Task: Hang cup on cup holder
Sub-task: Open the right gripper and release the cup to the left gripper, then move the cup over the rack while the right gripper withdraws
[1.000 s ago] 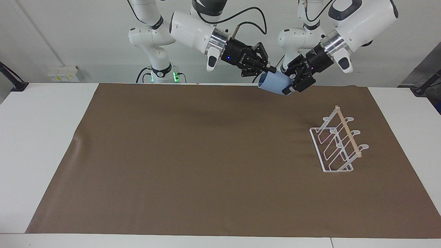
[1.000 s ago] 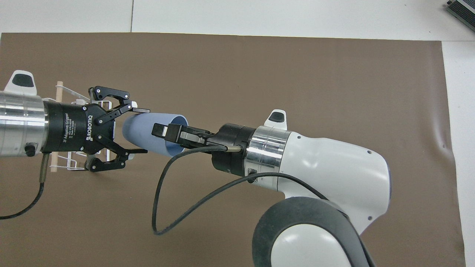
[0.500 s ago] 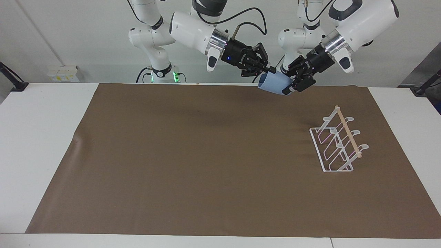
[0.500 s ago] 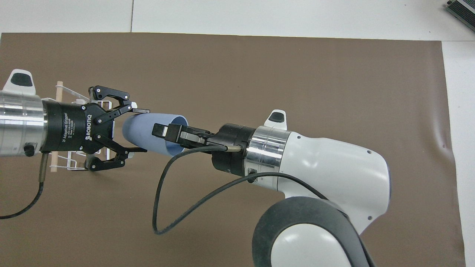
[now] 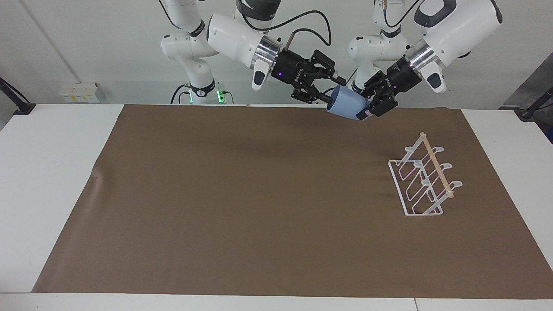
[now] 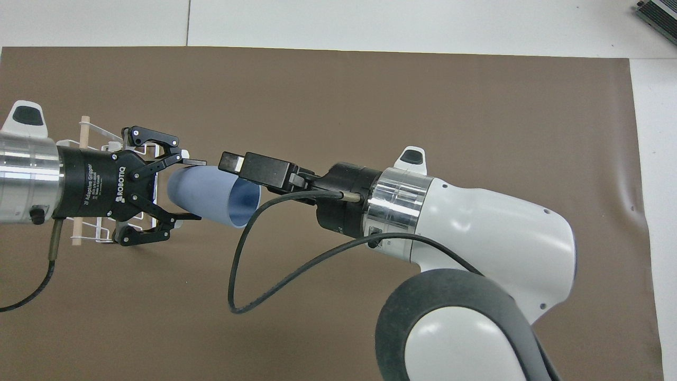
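Note:
The light-blue cup (image 5: 347,103) (image 6: 209,193) hangs on its side in the air over the mat. My left gripper (image 5: 362,103) (image 6: 191,189) is shut on its closed end, one finger on each side. The cup's mouth faces my right gripper (image 5: 332,90) (image 6: 235,166), which stands open just at the rim with its fingers spread and off the wall. The white wire cup holder (image 5: 425,181) with its wooden dowel stands on the mat toward the left arm's end. In the overhead view the cup holder (image 6: 90,128) is mostly covered by my left gripper.
A brown mat (image 5: 259,194) covers most of the white table (image 5: 52,172). A black cable (image 6: 235,286) loops down from my right wrist. A small white box (image 5: 77,92) sits off the table's corner by the right arm's end.
My right gripper has opened and let go of the cup's rim, lifting slightly. The cup, held by my left gripper, has shifted a little toward the left arm's end.

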Tool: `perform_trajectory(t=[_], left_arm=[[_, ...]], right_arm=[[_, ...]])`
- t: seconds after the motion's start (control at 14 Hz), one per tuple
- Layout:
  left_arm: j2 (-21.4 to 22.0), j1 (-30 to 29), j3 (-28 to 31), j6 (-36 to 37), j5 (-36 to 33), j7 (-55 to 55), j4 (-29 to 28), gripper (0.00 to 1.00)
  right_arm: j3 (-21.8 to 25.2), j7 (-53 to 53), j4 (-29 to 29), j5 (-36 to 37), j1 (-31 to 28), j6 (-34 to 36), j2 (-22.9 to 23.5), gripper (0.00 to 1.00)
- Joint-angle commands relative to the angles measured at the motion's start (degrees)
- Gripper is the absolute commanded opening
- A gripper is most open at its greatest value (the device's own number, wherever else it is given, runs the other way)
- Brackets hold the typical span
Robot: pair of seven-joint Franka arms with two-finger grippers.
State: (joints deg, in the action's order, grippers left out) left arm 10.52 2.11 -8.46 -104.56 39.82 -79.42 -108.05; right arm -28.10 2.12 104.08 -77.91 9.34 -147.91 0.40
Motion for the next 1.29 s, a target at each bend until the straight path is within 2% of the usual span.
perform_trajectory(t=[0.0, 0.29, 0.71, 0.93, 1.21], left_arm=[[1.87, -0.44, 0.11, 0.67, -4.46, 3.03, -1.73, 0.0], [1.52, 0.09, 0.02, -0.29, -19.47, 7.16, -1.55, 0.0], [1.17, 0.36, -0.25, -8.28, -37.33, 13.13, -2.16, 0.0], [0.82, -0.34, -0.25, -13.72, -46.82, 14.38, -2.52, 0.0], [-3.91, -1.13, -0.07, -20.23, -61.75, 14.38, -2.43, 0.0]], right_arm=[[-0.46, 0.07, -0.11, -1.37, -0.55, -0.89, -0.31, 1.0], [-0.2, 1.04, -0.72, 0.64, -0.81, -0.89, -0.31, 1.0], [-0.37, 1.13, -4.49, 20.12, -4.14, 2.26, 0.74, 1.0], [-0.37, 0.95, -8.27, 32.35, -8.35, 14.46, 0.74, 1.0], [-0.29, 0.95, -14.59, 44.13, -13.63, 30.71, 0.74, 1.0]])
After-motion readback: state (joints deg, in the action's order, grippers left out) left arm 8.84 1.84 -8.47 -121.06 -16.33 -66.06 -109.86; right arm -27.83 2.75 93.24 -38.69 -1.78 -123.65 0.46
